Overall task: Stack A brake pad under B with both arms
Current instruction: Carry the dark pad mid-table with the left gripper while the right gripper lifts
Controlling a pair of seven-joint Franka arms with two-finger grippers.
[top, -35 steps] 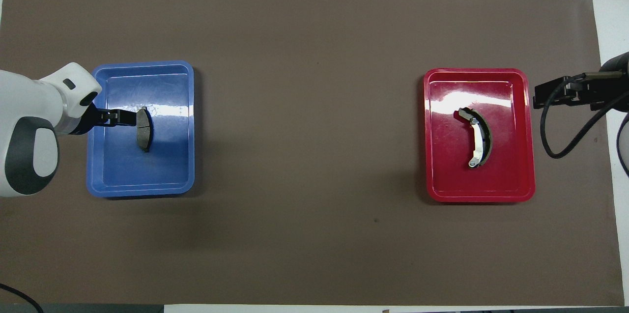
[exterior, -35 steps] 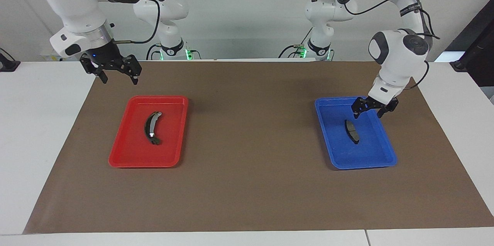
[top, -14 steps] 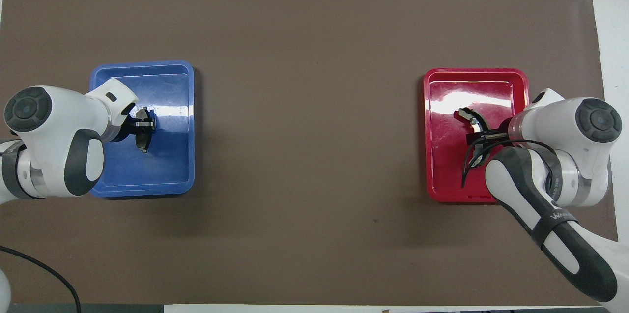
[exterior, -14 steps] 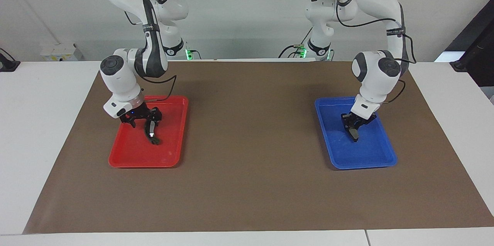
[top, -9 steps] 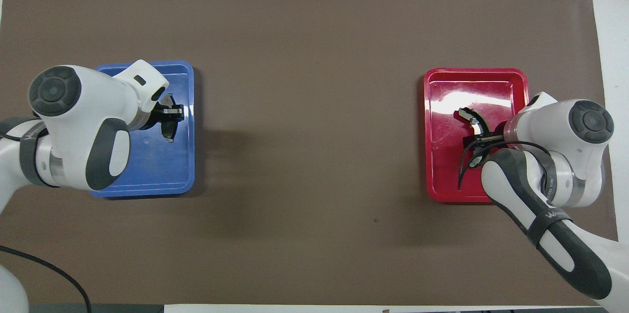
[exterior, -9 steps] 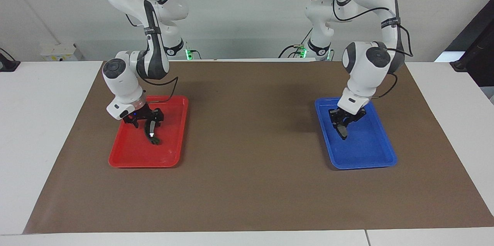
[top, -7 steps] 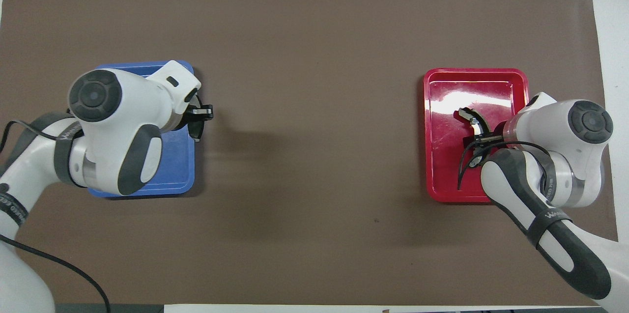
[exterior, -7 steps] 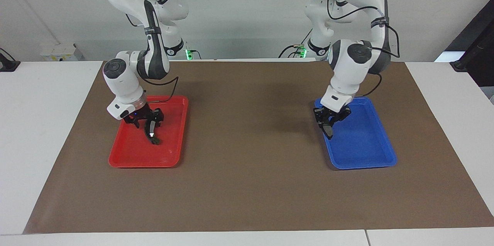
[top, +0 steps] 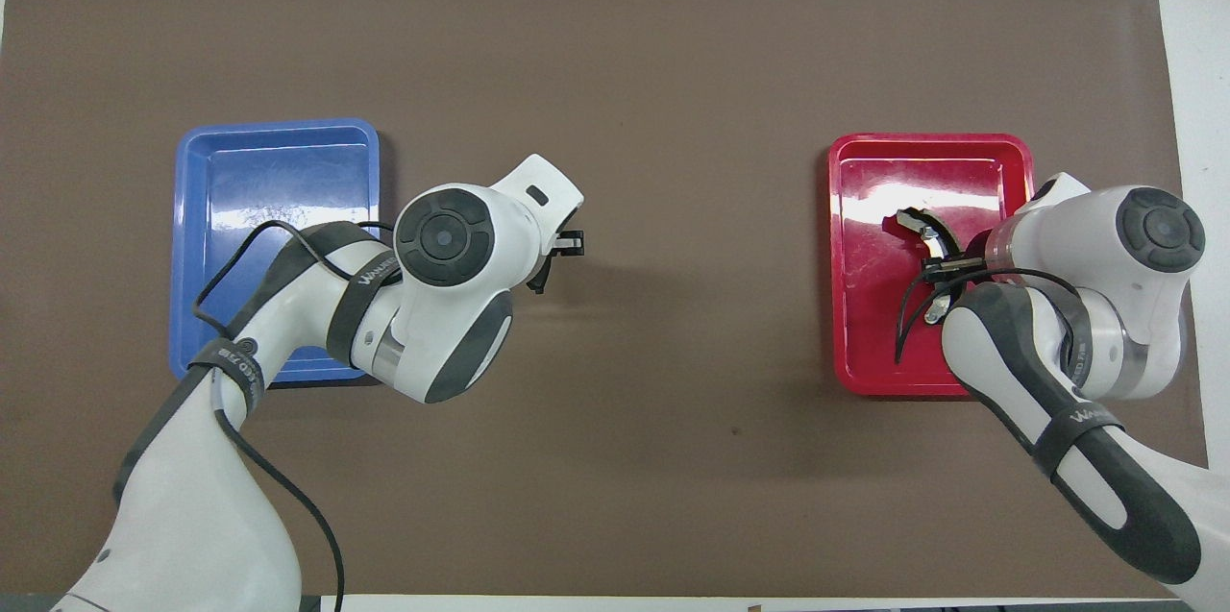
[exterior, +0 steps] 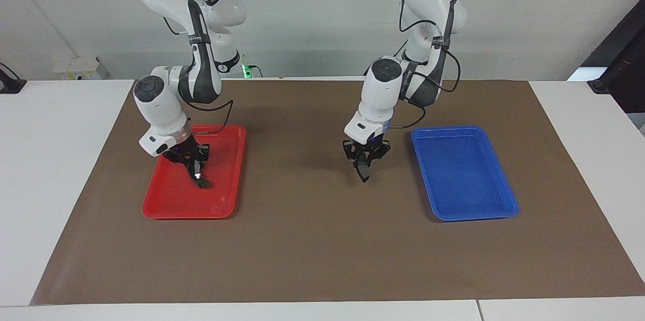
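Note:
The A brake pad [exterior: 364,173], short and dark grey, hangs on edge from my left gripper [exterior: 364,161], which is shut on it above the brown mat, between the two trays. In the overhead view only a sliver of the A brake pad [top: 539,278] shows beside the wrist, under my left gripper [top: 567,247]. B [exterior: 201,179], the long crescent with a silver strip, lies in the red tray [exterior: 166,210]. My right gripper [exterior: 194,162] is down in that tray, shut on B's middle. From above, both ends of B [top: 916,225] show past my right gripper [top: 947,266].
The blue tray [exterior: 468,180] toward the left arm's end holds nothing. A brown mat [exterior: 312,240] covers most of the white table and both trays stand on it. A black cable loops from the right wrist over the red tray [top: 874,343].
My left gripper has lifted the A brake pad out of the blue tray and carried it toward the middle of the mat. My right gripper has closed on B in the red tray.

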